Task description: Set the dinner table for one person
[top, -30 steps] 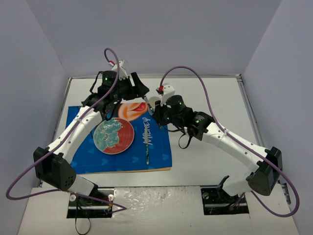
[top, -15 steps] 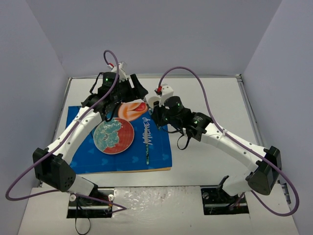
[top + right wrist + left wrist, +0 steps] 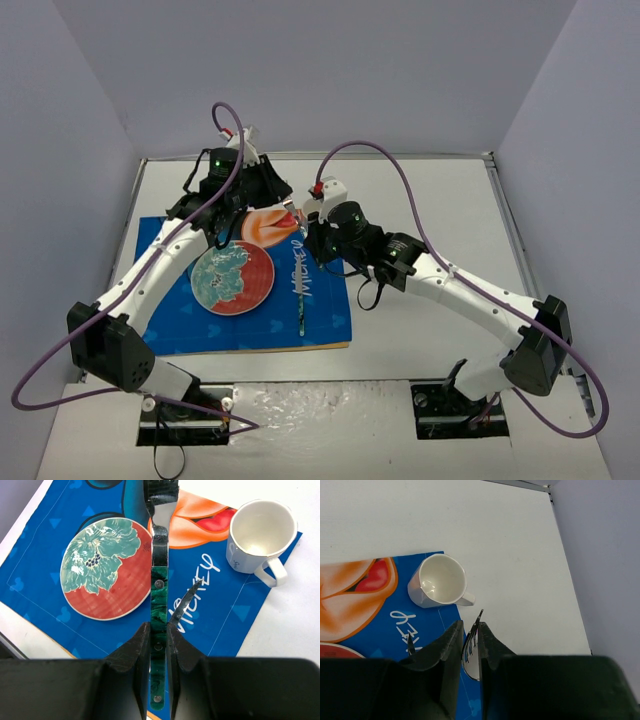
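Dinner table point(image 3: 520, 540) white, placemat point(image 3: 40, 565) blue, plate point(image 3: 106, 570) red with teal flowers.

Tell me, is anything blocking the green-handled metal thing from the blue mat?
Partly. The green-handled metal utensil, clamped in the right gripper, has its metal end in the left gripper. Below, the blue placemat is bare between the round red-and-green plate and white cup, but another thin utensil lies right of the plate.

dinner table point(image 3: 450, 200): lying under the placemat point(image 3: 180, 322), stretching right of and behind it
plate point(image 3: 232, 278): sitting mid-placemat
mug point(image 3: 257, 535): standing on the placemat's far right corner
raised utensil point(image 3: 159, 580): hanging above the placemat, between plate and mug
second utensil point(image 3: 303, 300): lying along the placemat's right edge
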`<state>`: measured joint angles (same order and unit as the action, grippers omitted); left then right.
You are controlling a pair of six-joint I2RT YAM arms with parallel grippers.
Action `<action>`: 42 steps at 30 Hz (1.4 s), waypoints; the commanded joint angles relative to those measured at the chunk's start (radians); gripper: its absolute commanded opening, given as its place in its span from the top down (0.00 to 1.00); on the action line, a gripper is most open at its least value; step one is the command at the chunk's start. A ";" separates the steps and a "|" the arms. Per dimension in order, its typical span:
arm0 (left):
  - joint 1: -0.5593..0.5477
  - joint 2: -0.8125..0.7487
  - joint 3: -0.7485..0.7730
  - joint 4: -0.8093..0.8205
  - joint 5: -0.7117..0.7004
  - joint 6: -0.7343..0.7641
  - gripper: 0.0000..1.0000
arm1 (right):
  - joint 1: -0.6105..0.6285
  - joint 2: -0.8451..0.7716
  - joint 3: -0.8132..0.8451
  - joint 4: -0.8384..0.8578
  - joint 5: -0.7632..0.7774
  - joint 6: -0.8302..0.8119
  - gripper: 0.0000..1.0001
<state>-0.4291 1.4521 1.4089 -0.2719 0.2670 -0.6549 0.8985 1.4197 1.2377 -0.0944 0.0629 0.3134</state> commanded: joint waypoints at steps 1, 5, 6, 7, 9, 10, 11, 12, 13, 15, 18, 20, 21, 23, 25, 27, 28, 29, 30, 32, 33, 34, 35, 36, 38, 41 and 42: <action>0.010 -0.060 -0.021 0.105 0.031 0.028 0.93 | 0.009 0.002 0.027 0.084 0.026 -0.005 1.00; 0.039 -0.090 -0.057 0.132 0.078 0.040 1.00 | 0.013 0.002 0.020 0.085 0.031 -0.002 1.00; 0.061 -0.099 -0.079 0.148 0.095 0.041 1.00 | 0.014 0.001 0.017 0.085 0.031 0.000 0.97; 0.077 -0.110 -0.095 0.161 0.115 0.041 1.00 | 0.015 0.001 0.014 0.085 0.029 0.002 0.92; 0.103 -0.133 -0.125 0.184 0.145 0.041 1.00 | 0.016 0.002 0.011 0.084 0.025 0.005 0.77; 0.116 -0.139 -0.134 0.196 0.154 0.043 1.00 | 0.016 0.002 0.009 0.084 0.023 0.006 0.68; 0.129 -0.147 -0.146 0.213 0.170 0.055 1.00 | 0.016 0.002 0.009 0.084 0.021 0.008 0.58; 0.145 -0.164 -0.171 0.232 0.190 0.075 1.00 | 0.016 0.001 0.008 0.084 0.017 0.012 0.46; 0.158 -0.171 -0.178 0.231 0.203 0.079 1.00 | 0.016 0.001 0.006 0.084 0.017 0.014 0.39; 0.195 -0.185 -0.185 0.208 0.251 0.142 1.00 | 0.017 -0.004 0.000 0.084 0.016 0.022 0.22; 0.264 -0.201 -0.196 0.178 0.320 0.219 1.00 | 0.019 -0.014 -0.013 0.084 0.016 0.064 0.16; 0.300 -0.209 -0.207 0.166 0.374 0.268 1.00 | 0.018 -0.027 -0.028 0.085 0.013 0.091 0.15; 0.314 -0.210 -0.208 0.152 0.399 0.300 1.00 | 0.019 -0.040 -0.039 0.084 0.022 0.097 0.15; 0.341 -0.212 -0.208 0.109 0.449 0.376 1.00 | 0.020 -0.082 -0.070 0.085 0.054 0.103 0.14; 0.380 -0.220 -0.216 0.078 0.474 0.466 1.00 | 0.016 -0.122 -0.090 0.082 0.072 0.098 0.14; 0.421 -0.236 -0.254 0.114 0.548 0.512 1.00 | 0.010 -0.169 -0.100 0.058 0.072 0.075 0.13; 0.456 -0.242 -0.274 0.133 0.575 0.529 1.00 | 0.010 -0.184 -0.101 0.045 0.069 0.073 0.12; 0.475 -0.250 -0.294 0.142 0.590 0.543 1.00 | 0.004 -0.203 -0.104 0.029 0.057 0.058 0.12; 0.492 -0.259 -0.313 0.151 0.605 0.558 1.00 | -0.002 -0.221 -0.107 0.012 0.043 0.041 0.12; 0.518 -0.267 -0.332 0.147 0.618 0.589 1.00 | -0.019 -0.249 -0.110 -0.017 0.004 0.019 0.11; 0.529 -0.271 -0.334 0.136 0.621 0.611 1.00 | -0.035 -0.266 -0.113 -0.033 -0.027 0.013 0.11; 0.539 -0.274 -0.336 0.126 0.624 0.630 1.00 | -0.051 -0.284 -0.119 -0.046 -0.058 0.006 0.11; 0.545 -0.273 -0.342 0.123 0.623 0.639 1.00 | -0.063 -0.307 -0.132 -0.051 -0.089 0.000 0.11; 0.551 -0.273 -0.348 0.121 0.623 0.647 1.00 | -0.075 -0.329 -0.145 -0.056 -0.120 -0.007 0.11; 0.558 -0.264 -0.349 0.072 0.619 0.723 1.00 | -0.103 -0.369 -0.169 -0.066 -0.160 -0.019 0.11; 0.561 -0.250 -0.336 -0.050 0.585 0.843 1.00 | -0.152 -0.429 -0.201 -0.081 -0.217 -0.037 0.11; 0.565 -0.249 -0.333 -0.095 0.562 0.893 1.00 | -0.173 -0.456 -0.210 -0.087 -0.244 -0.046 0.11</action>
<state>0.1213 1.2198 1.0298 -0.2516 0.8338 0.0205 0.7822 1.0416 1.0548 -0.1794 -0.0562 0.3155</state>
